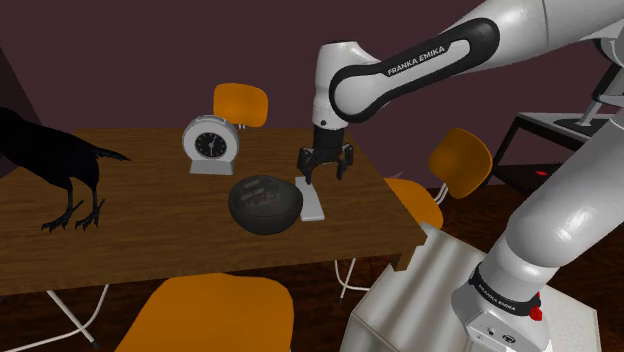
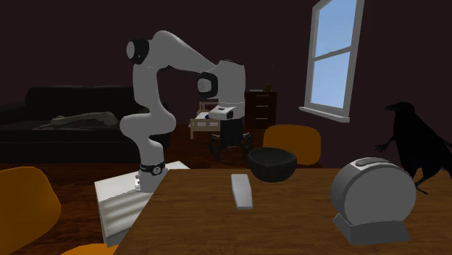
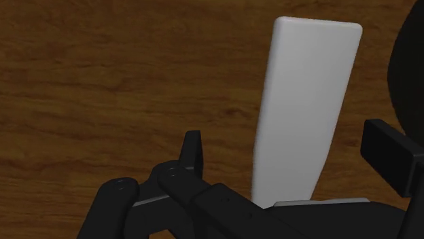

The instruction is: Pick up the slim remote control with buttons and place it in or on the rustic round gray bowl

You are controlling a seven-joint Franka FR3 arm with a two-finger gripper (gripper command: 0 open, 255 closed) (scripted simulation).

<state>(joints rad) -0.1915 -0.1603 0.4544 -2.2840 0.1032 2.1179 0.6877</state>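
Slim, flat white rectangular remote (image 3: 306,102) lay on the brown wooden table (image 1: 150,240), just beside the round dark grey bowl (image 1: 265,205). I saw the black gripper (image 1: 325,172) hover over one end of it, fingers wide apart and clear of it. White arm (image 1: 400,70) arched over the table, wrist pointing straight down.

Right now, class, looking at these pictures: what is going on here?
A white robot arm is working over a wooden table. Its open gripper hangs just above a slim pale remote, which lies flat on the table beside a dark round bowl, not yet gripped. A clock and a black crow figure also stand on the table.
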